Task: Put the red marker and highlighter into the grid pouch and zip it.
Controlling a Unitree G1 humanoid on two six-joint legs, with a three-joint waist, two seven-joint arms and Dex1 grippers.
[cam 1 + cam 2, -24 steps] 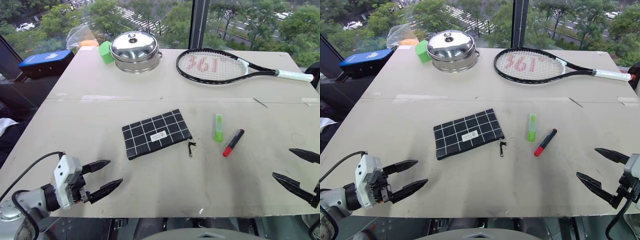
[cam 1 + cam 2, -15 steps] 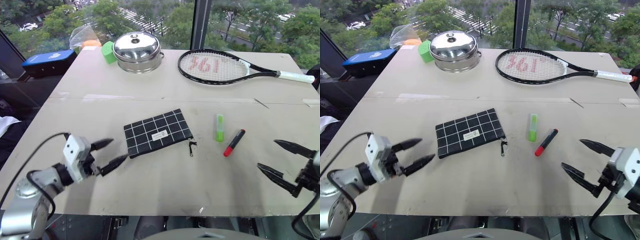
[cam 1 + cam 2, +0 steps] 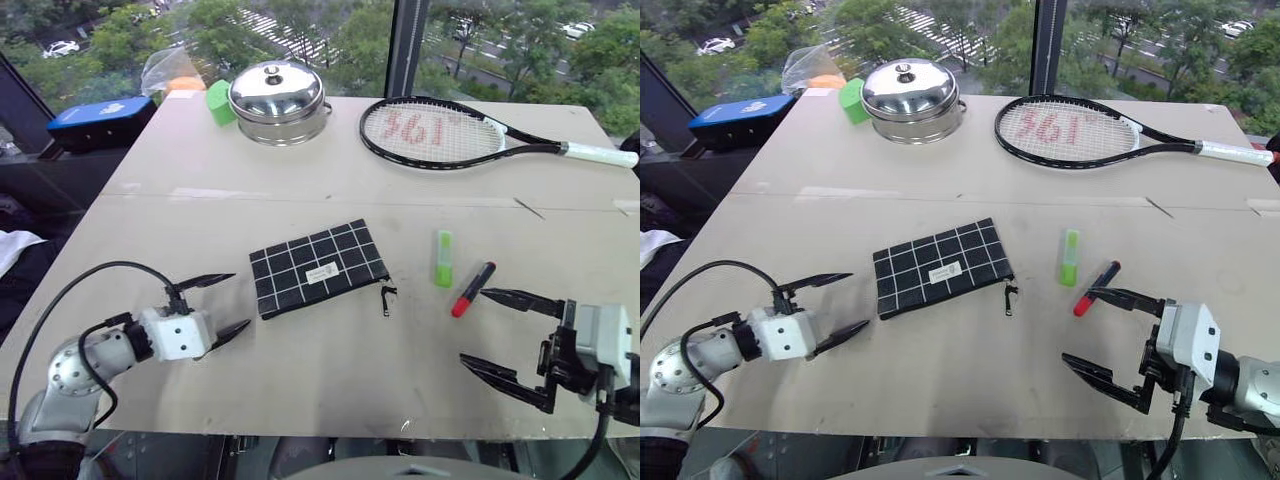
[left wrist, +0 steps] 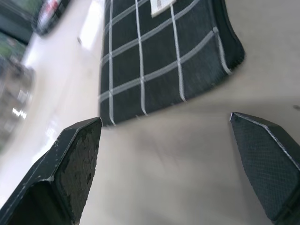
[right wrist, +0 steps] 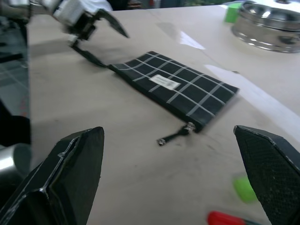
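The pouch (image 3: 318, 268) lies flat mid-table with the highlighter (image 3: 442, 258) and marker (image 3: 471, 289) at its three o'clock, while the left gripper (image 3: 220, 305), fingers spread, hovers at its nine o'clock and the right gripper (image 3: 495, 330), equally spread, sits just below the marker, holding nothing.

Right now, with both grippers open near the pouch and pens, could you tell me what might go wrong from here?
The red marker and the highlighter lie close together, so the open right gripper might nudge one while taking the other. The grid pouch lies flat and loose on the table; the open left gripper could push it away instead of pinning it.
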